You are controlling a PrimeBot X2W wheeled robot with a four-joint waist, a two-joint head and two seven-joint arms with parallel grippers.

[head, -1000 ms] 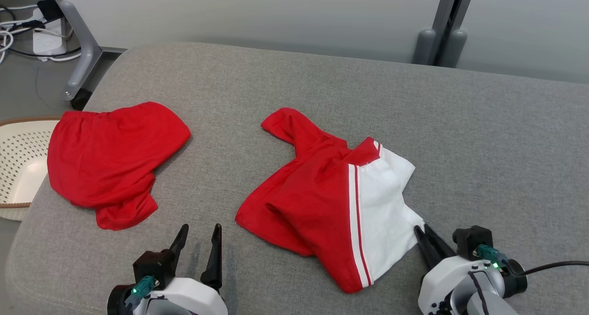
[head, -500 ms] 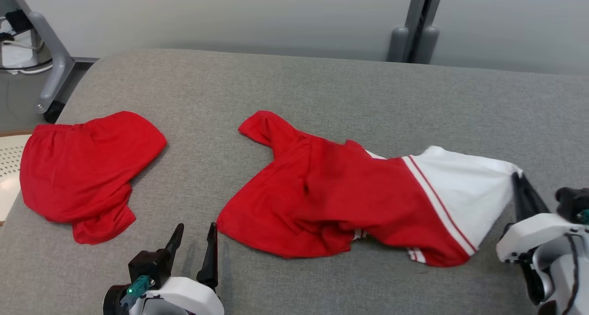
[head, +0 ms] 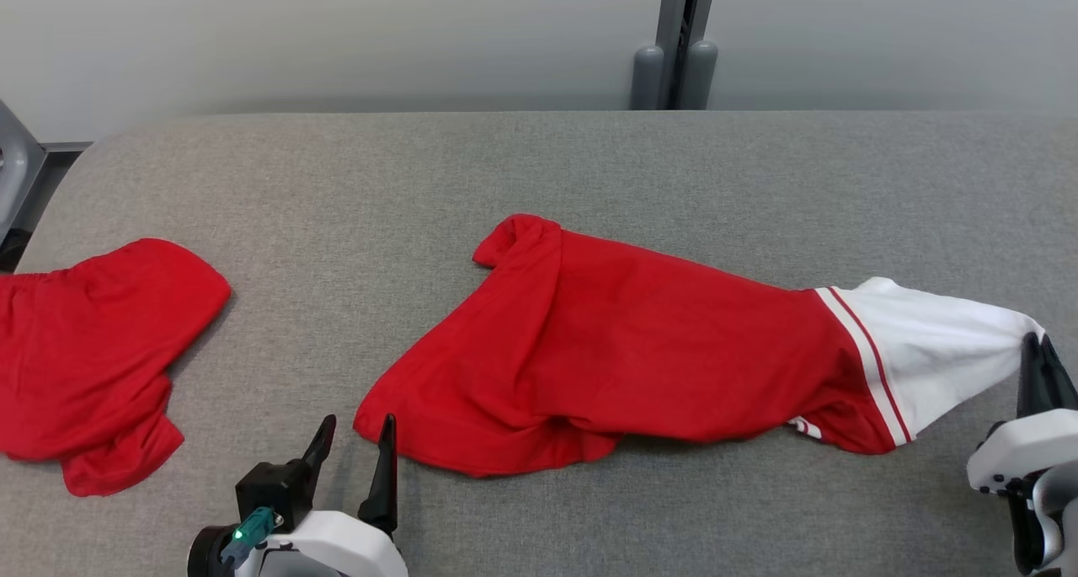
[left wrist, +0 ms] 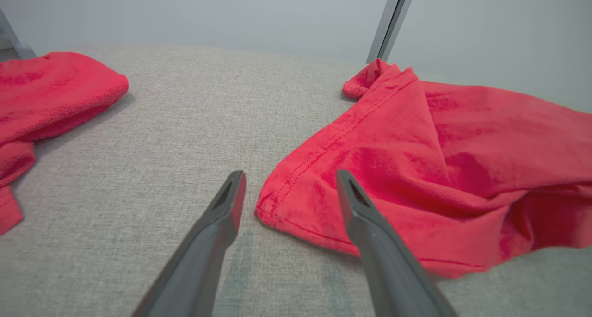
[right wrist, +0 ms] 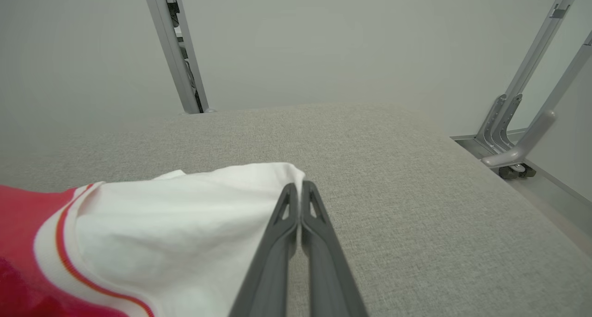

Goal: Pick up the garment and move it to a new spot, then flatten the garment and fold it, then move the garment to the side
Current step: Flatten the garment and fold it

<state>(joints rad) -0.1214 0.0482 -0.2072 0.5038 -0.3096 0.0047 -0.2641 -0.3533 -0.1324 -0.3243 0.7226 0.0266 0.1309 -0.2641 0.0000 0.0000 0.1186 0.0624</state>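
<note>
The garment (head: 640, 349) is a red shirt with a white, red-striped end, stretched across the grey cushion. My right gripper (head: 1036, 345) is shut on the tip of its white end (right wrist: 194, 215) at the far right; the wrist view shows the two fingers (right wrist: 300, 201) pinched together on the cloth. Near the front edge my left gripper (head: 354, 438) stands open and holds nothing. The garment's red hem corner (left wrist: 277, 206) lies on the cushion just ahead of and between its fingertips (left wrist: 236, 183).
A second red garment (head: 84, 358) lies crumpled at the cushion's left end, also in the left wrist view (left wrist: 41, 90). The grey cushion (head: 539, 181) ends at a rounded right edge (right wrist: 462, 150), with metal frame legs (right wrist: 508, 122) beyond. A grey post (head: 674, 46) stands at the wall behind.
The right gripper closed on the white end and pulled it rightward, stretching the garment out long. The head camera swung right, so the basket and the second red garment shifted left in view.
</note>
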